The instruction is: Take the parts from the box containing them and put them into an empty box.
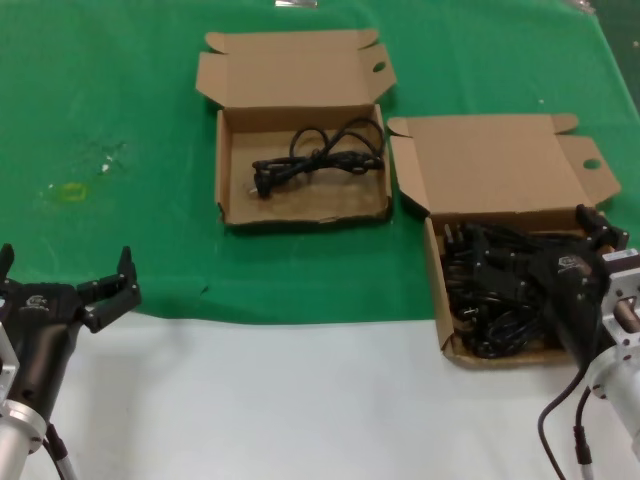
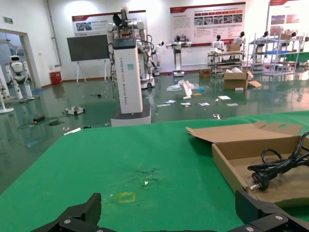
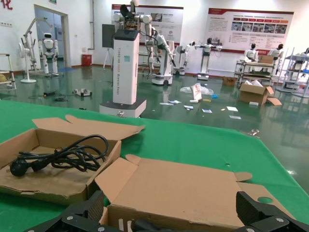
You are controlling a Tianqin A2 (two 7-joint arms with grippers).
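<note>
Right gripper low over the near right box, fingers spread apart among the black cords, nothing visibly clamped between them; fingertips seen wide apart in the right wrist view, above that box's open lid. Left gripper parked at the near left, over the edge where green cloth meets white surface, fingers likewise apart and holding nothing; tips wide apart in the left wrist view.

Green cloth across the far part of the table, white tabletop along the near part.

Far box open on the cloth, left of and slightly beyond the near right box, lid folded back flat with a round hole near its right flap. Near right box straddling the cloth's near edge, lid also folded back, its left flap just beside the far box's right wall.

Heap of tangled black power cords filling the near right box, partly hidden by the right gripper. Single cord lying loosely coiled inside the far box, plug end toward its left side; same cord visible in both wrist views.

Small yellowish mark and pale scuffs on the cloth at the far left.
</note>
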